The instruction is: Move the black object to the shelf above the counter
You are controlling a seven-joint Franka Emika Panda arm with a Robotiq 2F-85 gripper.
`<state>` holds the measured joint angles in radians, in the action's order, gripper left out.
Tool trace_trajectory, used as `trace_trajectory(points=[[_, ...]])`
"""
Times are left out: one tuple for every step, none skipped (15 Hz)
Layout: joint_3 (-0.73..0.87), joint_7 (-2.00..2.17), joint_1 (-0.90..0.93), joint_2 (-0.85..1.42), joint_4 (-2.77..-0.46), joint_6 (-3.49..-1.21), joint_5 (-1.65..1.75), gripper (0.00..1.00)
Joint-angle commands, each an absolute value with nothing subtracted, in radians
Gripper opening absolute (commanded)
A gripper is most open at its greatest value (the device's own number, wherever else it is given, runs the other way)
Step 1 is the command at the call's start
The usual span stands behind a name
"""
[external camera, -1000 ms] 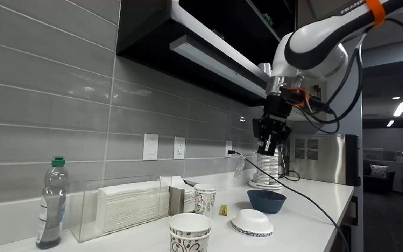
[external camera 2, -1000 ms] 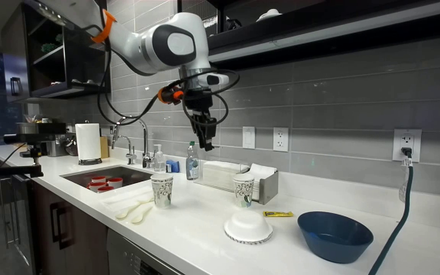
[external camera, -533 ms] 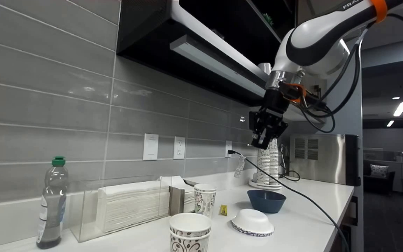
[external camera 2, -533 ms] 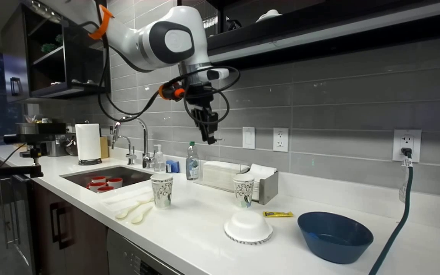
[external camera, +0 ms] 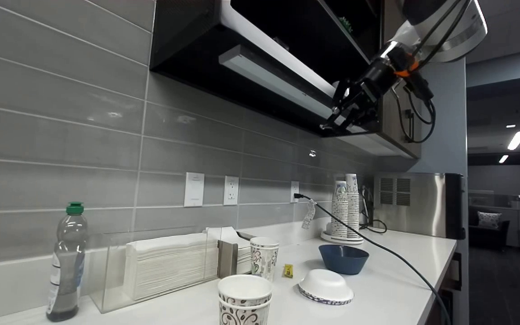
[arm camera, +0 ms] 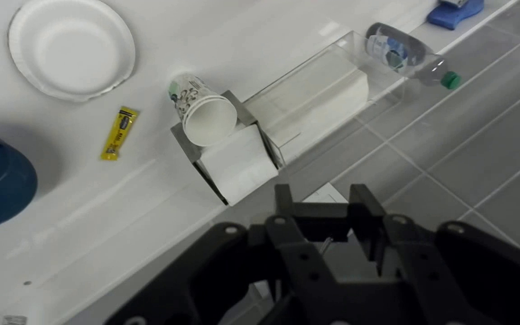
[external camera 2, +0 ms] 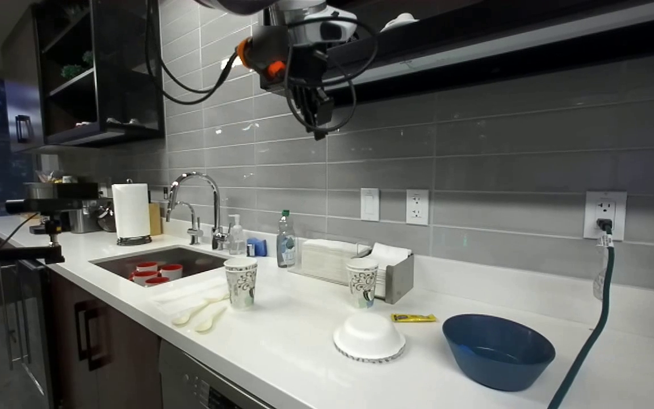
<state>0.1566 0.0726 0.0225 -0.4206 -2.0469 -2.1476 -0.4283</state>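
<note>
Black object [arm camera: 321,223]: up off the surface [external camera 2: 290,343], pinched between the fingertips [arm camera: 283,198] by the look of it. Just a dark block bridging that gap, with a thin shiny bit [arm camera: 326,245] next to it, no clue what that is.
End effector [arm camera: 321,201]: fingertips parted about as wide as the block and, I reckon, clamped on it. Can't see it holding anything else.
Lift: big jump. Half a second ago it hung well below the shelf [external camera 2: 508,28]; now it's way higher in both exterior views. In an exterior view the fingers [external camera 2: 320,134] show lower than the shelf's underside.
Task so far: carrying, not placed. I'd guess it needs more height before reaching in, and clipping the front edge is the risk imo.
Surface stuff: blue bowl [external camera 2: 497,352], yellow packet [external camera 2: 414,318] and paper bowls [external camera 2: 369,335] haven't budged.
Cup stacks [external camera: 339,212]: were partly covered by the end effector, now in plain sight in an exterior view.
Wrist view only: the block in the grip. From outside it's black on black, can't pick it out. No shelf in the wrist view though.
Exterior only: sink [external camera 2: 191,257] with red mugs [external camera 2: 171,271].
</note>
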Motion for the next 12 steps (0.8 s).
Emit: trace_trajectory(points=[[0.213, -0.108, 0.034, -0.437, -1.988, -2.079, -0.495, 0.11], [0.228, -0.155, 0.032, -0.439, -1.969, -2.061, -0.492, 0.11], [0.239, -0.197, 0.032, -0.440, -1.956, -2.056, -0.491, 0.11], [0.245, -0.233, 0.032, -0.446, -1.944, -2.072, -0.494, 0.11], [0.252, -0.296, 0.039, -0.454, -1.943, -2.114, -0.504, 0.11], [0.259, -0.327, 0.044, -0.460, -1.938, -2.146, -0.524, 0.11], [0.260, -0.351, 0.049, -0.460, -1.928, -2.187, -0.543, 0.11], [0.258, -0.353, 0.051, -0.455, -1.919, -2.247, -0.564, 0.11], [0.264, -0.373, 0.061, -0.452, -1.912, -2.296, -0.590, 0.11], [0.264, -0.385, 0.070, -0.445, -1.904, -2.354, -0.613, 0.11], [0.275, -0.422, 0.090, -0.440, -1.897, -2.402, -0.647, 0.11], [0.282, -0.454, 0.110, -0.437, -1.891, -2.451, -0.683, 0.11]])
